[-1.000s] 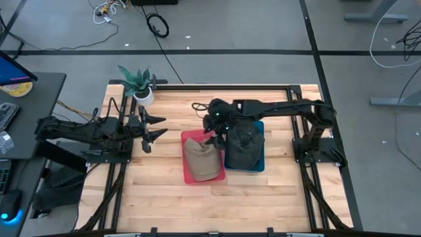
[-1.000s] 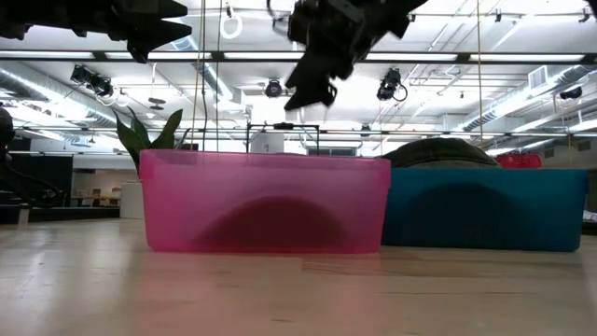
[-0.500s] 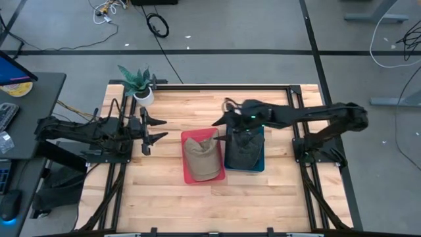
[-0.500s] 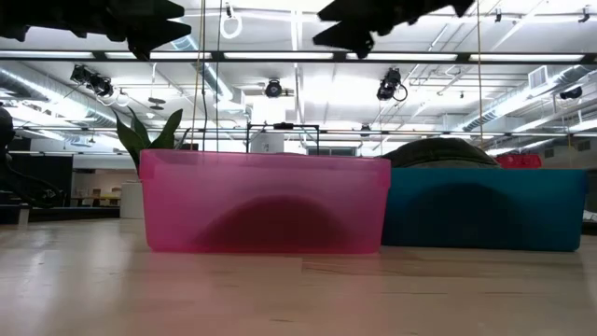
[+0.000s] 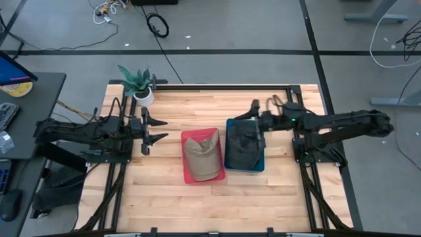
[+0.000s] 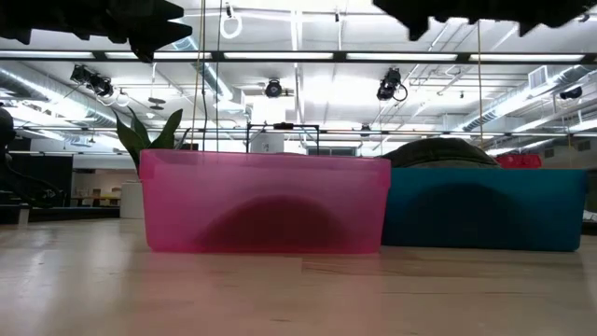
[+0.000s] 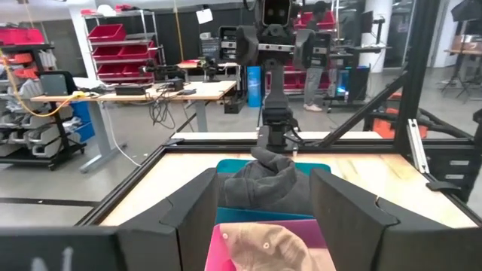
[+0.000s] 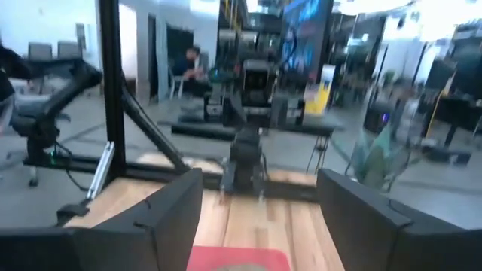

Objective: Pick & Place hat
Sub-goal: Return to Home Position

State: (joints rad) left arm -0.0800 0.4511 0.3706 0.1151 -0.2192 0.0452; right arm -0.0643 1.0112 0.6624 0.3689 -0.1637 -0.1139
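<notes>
Brown cap in the red bin at the table's middle, black cap in the blue bin touching its right side, right gripper above the blue bin's far edge, fingers spread wide, empty, left gripper near the table's left edge, fingers wide, potted plant at the far left corner.

High cam: overhead, looking straight down, far enough off to take in the whole table.
Low cam: at tabletop height, close on the red bin and blue bin, facing level into the room.
Left wrist cam looks across both bins at the right arm. Right wrist cam looks back at the left arm.
High, low and left wrist views share both bins.
</notes>
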